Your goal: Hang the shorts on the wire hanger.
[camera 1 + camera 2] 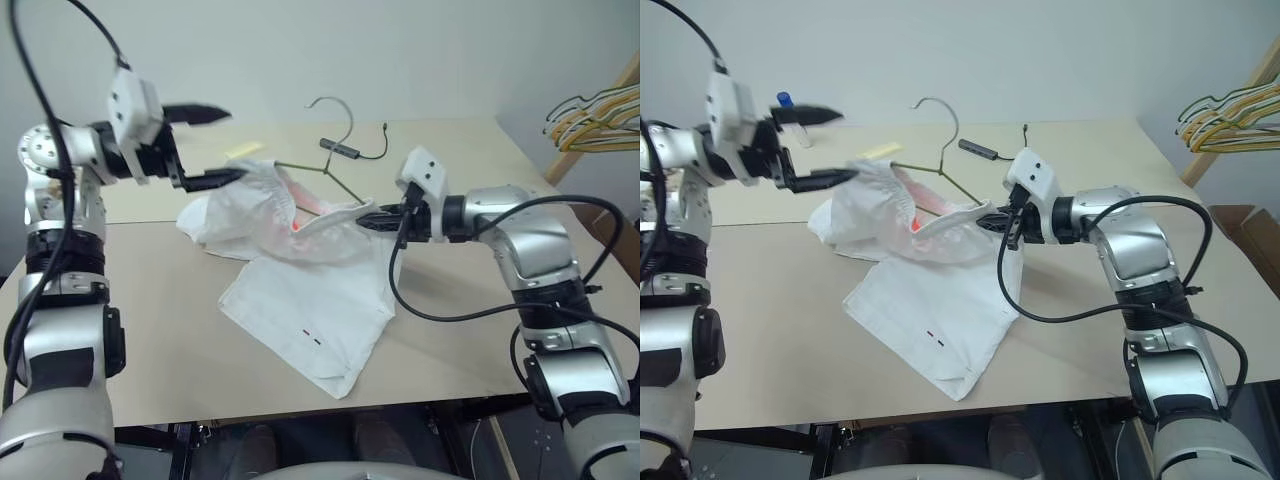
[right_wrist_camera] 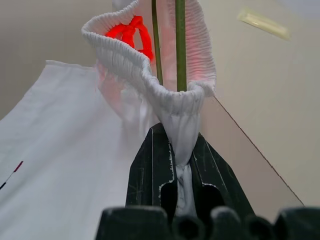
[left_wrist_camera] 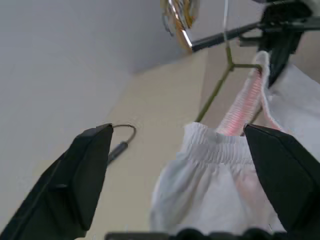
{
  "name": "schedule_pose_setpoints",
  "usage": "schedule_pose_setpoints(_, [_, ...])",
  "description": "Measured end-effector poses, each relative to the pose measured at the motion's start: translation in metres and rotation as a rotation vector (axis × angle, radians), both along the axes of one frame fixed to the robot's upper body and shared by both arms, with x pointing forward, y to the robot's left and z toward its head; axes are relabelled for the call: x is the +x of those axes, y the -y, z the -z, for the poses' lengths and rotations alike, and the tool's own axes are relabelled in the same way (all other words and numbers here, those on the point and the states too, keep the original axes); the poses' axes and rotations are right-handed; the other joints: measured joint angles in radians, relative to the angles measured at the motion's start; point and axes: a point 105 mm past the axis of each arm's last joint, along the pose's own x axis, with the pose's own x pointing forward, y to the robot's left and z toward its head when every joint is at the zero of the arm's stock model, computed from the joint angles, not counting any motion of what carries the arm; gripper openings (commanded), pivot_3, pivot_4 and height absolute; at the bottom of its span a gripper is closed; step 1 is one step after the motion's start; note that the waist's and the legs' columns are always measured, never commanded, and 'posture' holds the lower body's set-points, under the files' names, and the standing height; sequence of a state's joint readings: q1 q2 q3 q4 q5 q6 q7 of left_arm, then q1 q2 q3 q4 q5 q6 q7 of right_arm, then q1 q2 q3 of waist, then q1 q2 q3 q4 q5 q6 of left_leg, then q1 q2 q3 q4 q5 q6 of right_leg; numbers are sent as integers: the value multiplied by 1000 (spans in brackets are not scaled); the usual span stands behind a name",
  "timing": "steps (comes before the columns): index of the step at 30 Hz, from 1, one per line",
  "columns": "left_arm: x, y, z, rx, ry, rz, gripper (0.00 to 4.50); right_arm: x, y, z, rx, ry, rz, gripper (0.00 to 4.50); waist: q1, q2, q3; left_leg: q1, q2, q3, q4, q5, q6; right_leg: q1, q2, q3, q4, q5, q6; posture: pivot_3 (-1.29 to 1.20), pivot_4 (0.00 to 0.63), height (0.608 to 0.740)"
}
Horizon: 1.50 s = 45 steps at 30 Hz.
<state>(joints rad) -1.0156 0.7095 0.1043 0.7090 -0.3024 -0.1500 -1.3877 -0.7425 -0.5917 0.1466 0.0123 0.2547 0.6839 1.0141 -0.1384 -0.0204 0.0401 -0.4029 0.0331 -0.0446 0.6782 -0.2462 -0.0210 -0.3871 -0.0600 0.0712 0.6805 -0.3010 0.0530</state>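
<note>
The white shorts (image 1: 300,310) lie spread on the table, their elastic waist bunched and lifted at the far end. My right gripper (image 1: 375,220) is shut on the waistband (image 2: 150,65), pinching the cloth between its fingers (image 2: 150,165). The thin olive wire hanger (image 1: 327,170) sits partly inside the shorts with its hook pointing away. Its green wires (image 2: 180,45) run into the waist opening. My left gripper (image 1: 210,147) hangs open above the left side of the bunched cloth, and its fingers (image 3: 90,165) hold nothing. In the left wrist view the waistband (image 3: 220,145) sits just beyond them.
A black cable with a small dongle (image 1: 345,150) lies behind the hanger. A yellowish strip (image 1: 243,150) sits on the table near the left gripper. A bunch of yellow and dark hangers (image 1: 590,120) hangs on a wooden rack at the far right. The table edge (image 1: 300,408) runs along the front.
</note>
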Motion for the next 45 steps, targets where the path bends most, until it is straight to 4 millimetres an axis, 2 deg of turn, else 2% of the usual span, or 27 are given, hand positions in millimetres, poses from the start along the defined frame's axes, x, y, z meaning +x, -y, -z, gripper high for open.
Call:
schedule_pose_setpoints(2, [3,-4,-6,-49,23,-35,4431,-2,11,0,3,-4,53,0,-6,0,0,1,0,-1,0,0,0,1,0,0,0,0,0,-180,0,740])
schedule_pose_setpoints(6, [10,-1,0,-152,-13,-53,4431,-6,56,-2,-10,-59,313,0,-17,0,0,-1,-1,-3,0,0,0,0,0,-1,0,0,0,-226,0,740])
schedule_pose_setpoints(8, [4,6,11,-177,-45,-3,4431,-13,83,-8,-10,-80,461,0,-31,1,0,-1,0,-4,-1,0,0,0,0,-1,1,0,0,-236,0,740])
schedule_pose_setpoints(13, [-12,23,30,-226,-119,110,4431,-30,123,-14,-20,-93,713,0,-73,1,0,-1,0,-7,-1,0,0,0,0,-1,0,0,0,-280,0,740])
schedule_pose_setpoints(17, [-21,38,23,-275,-111,178,4431,-40,161,-17,-57,-113,943,0,-101,3,-1,0,-1,-7,-1,0,0,1,-1,1,-1,0,0,-293,0,740])
schedule_pose_setpoints(21, [-26,45,18,-347,-115,212,4431,-42,191,-30,-39,-107,1146,0,-131,10,-6,3,-1,-7,-2,0,0,3,-1,2,-1,0,0,-315,0,740])
schedule_pose_setpoints(24, [-29,50,18,-381,-119,225,4431,-41,206,-36,-29,-115,1256,0,-155,16,-10,4,-1,-6,-3,0,0,4,0,2,-2,0,0,-315,0,740])
schedule_pose_setpoints(27, [-32,60,20,-410,-122,246,4431,-42,225,-37,-33,-129,1387,0,-165,18,-10,5,-1,-6,-3,0,0,5,0,3,-2,0,0,-312,0,740])
schedule_pose_setpoints(31, [-34,63,22,-428,-132,242,4431,-45,251,-42,-47,-120,1563,0,-179,20,-10,8,-2,-5,-3,1,1,10,0,4,-4,0,0,-307,0,740])
schedule_pose_setpoints(36, [-40,67,17,-439,-122,260,4431,-45,279,-69,-67,15,1790,0,-183,23,-10,18,-2,-1,-10,1,1,20,0,10,-14,-1,0,-306,0,740])
schedule_pose_setpoints(39, [-44,69,17,-468,-139,280,4431,-40,281,-80,-117,100,1888,0,-190,23,-11,20,-2,3,-12,1,2,21,1,13,-14,-1,0,-303,0,740])
schedule_pose_setpoints(42, [-46,73,21,-492,-154,287,4431,-22,270,-73,-30,67,1953,0,-208,23,-11,20,-2,3,-12,1,2,21,1,17,-14,-1,0,-294,0,740])
schedule_pose_setpoints(45, [-49,76,19,-494,-145,297,4431,-16,273,-68,38,30,2021,0,-208,23,-11,20,-3,3,-12,1,2,21,0,19,-14,-1,1,-290,0,740])
